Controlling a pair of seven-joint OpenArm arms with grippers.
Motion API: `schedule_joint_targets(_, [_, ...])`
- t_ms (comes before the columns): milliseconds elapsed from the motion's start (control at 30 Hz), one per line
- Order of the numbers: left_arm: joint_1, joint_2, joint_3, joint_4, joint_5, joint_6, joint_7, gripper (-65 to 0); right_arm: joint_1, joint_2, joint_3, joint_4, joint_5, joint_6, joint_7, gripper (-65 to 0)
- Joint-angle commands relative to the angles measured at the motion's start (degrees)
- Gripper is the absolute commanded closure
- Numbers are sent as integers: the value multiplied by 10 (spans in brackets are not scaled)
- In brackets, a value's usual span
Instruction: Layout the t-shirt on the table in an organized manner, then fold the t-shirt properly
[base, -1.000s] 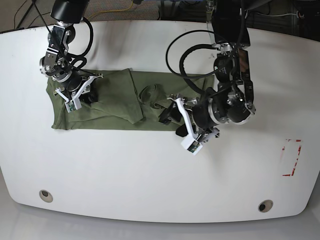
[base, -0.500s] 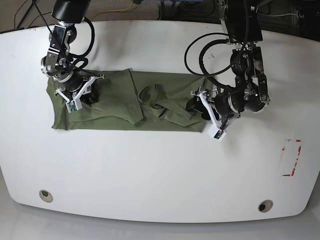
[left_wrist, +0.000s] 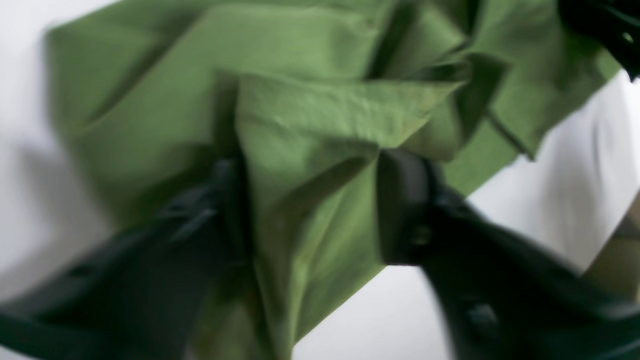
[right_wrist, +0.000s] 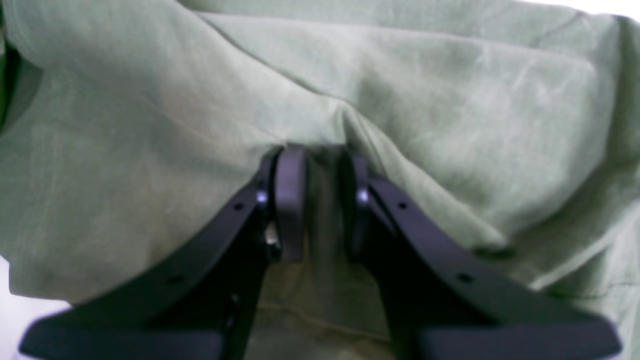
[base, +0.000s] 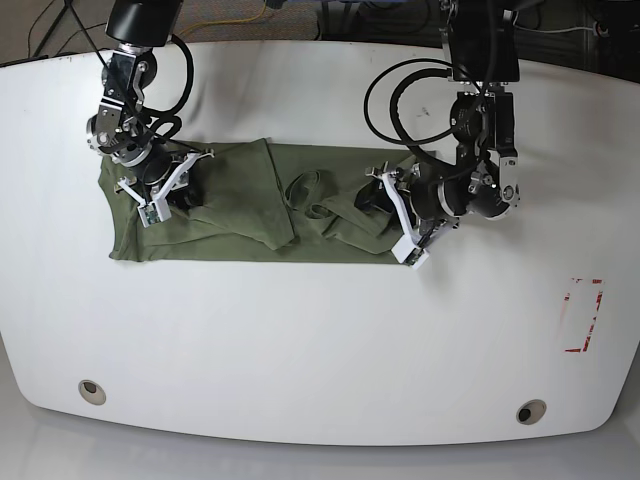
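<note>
T-shirt (base: 240, 205) shifted slightly rightward since earlier; left claw (left_wrist: 310, 210) closing on fabric, right claw (right_wrist: 322, 200) clenching hem.

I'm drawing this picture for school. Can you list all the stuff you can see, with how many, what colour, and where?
t-shirt: one, olive green, spread in a long wrinkly strip across the upper middle of the table.
table: one, glossy white, under everything.
grommet holes: two, dark and round, near the front corners of the table.
red tape mark: one, red, at the table's edge on the base view's right.
cables: several, black and yellow, on the floor behind the table.
left claw: one, black, fingers either side of a bunched fold at one end of the shirt.
right claw: one, black, pinching a ridge of cloth at the other end.
</note>
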Motion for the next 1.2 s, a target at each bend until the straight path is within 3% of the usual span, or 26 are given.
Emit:
schedule_joint_targets(0, [-12, -1, 0, 10, -12, -1, -11, -185, -5, 0, -3, -4, -29, 5, -47, -122])
schedule_joint_targets(33, [-12, -1, 0, 10, -12, -3, -11, -125, -5, 0, -3, -4, -29, 5, -47, -122])
schedule_joint_targets(133, [-12, -1, 0, 10, -12, -4, -11, -54, -5, 0, -2, -4, -29, 5, -47, -122])
schedule_joint_targets(433, [-12, -1, 1, 42, -13, -8, -8, -51, -4, 0, -2, -4, -29, 5, -47, -122])
schedule_joint_targets(700, [-11, -1, 81, 59, -13, -71, 21, -50, -4, 0, -2, -4, -29, 5, -47, -122])
schedule_joint_targets(933, [-11, -1, 174, 66, -13, -71, 28, -76, -4, 0, -2, -4, -29, 5, -47, -122])
schedule_joint_targets(1167, [-11, -2, 203, 104, -13, -71, 28, -231, -4, 0, -3, -4, -29, 5, -47, -122])
